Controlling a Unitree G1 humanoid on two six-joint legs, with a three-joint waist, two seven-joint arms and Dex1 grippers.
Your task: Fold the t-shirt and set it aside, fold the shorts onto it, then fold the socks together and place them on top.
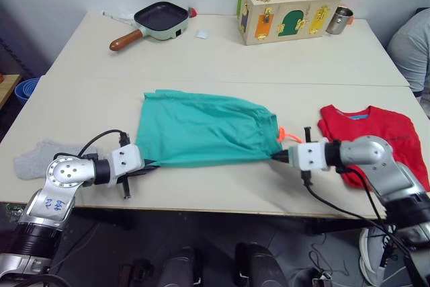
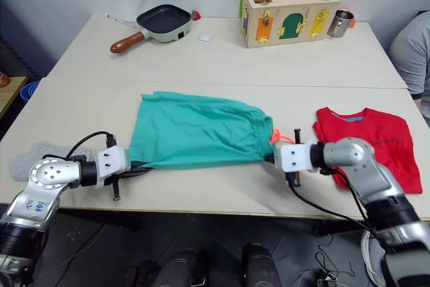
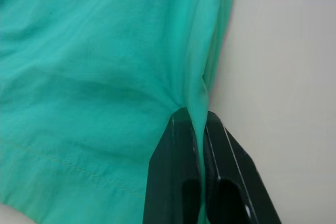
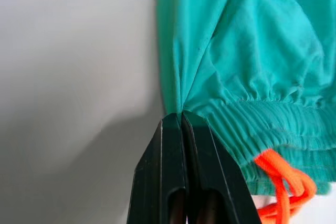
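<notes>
The teal-green shorts [image 1: 201,129] lie spread on the table's middle, stretched along their near edge between both grippers. My left gripper [image 1: 149,164] is shut on the near left corner; in the left wrist view its fingers [image 3: 181,145] pinch the cloth [image 3: 94,72]. My right gripper [image 1: 277,156] is shut on the near waist corner, beside the orange drawstring [image 1: 287,134]; the right wrist view shows the fingers [image 4: 173,135] clamped on the waistband [image 4: 262,124]. The folded red t-shirt [image 1: 376,136] lies to the right, partly behind my right arm. A grey sock [image 1: 37,156] lies at the far left.
At the back stand a green frying pan [image 1: 158,21], a wooden latch box [image 1: 289,11] and a metal cup [image 1: 339,20]. A person's grey sleeve [image 1: 413,45] shows at the right edge. A blue bowl [image 1: 27,89] sits beyond the table's left side.
</notes>
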